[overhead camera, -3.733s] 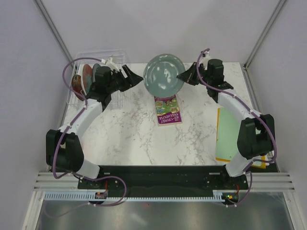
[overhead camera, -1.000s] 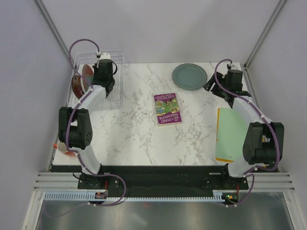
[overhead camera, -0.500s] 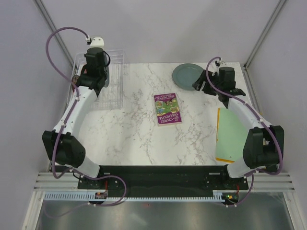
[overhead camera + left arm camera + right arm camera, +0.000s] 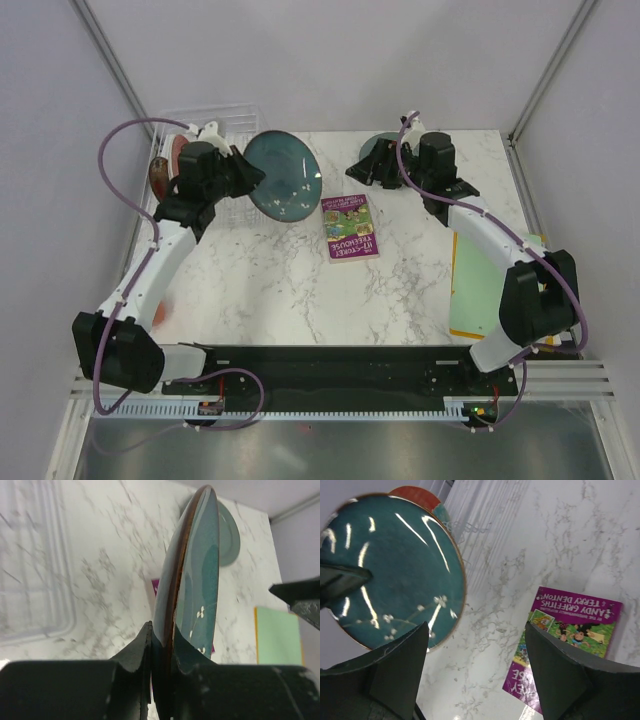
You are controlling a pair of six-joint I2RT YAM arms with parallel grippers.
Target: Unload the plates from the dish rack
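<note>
Our left gripper (image 4: 162, 655) clamps the dark teal plate (image 4: 283, 188) by its rim, on edge, left of the purple book (image 4: 350, 227). Our right gripper (image 4: 365, 168) is spread, empty. The grey-green plate (image 4: 227, 535) lies unloaded beyond the book. At least one red plate (image 4: 415, 492) is left in the dish rack (image 4: 225, 115).

teal plate (image 4: 283, 188): glossy glaze | table (image 4: 290, 285): smooth marble-look | dish rack (image 4: 228, 118): clear plastic

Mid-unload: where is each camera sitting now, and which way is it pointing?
Top external: above and behind the bases, looking down on the table; both arms show, left gripper holding the dark teal plate.
Left wrist: looks rightward along its fingers, shut on that plate's rim, toward the grey-green plate.
Right wrist: looks leftward through the open right gripper.
Shared: both wrist views show the dark teal plate and purple book.
</note>
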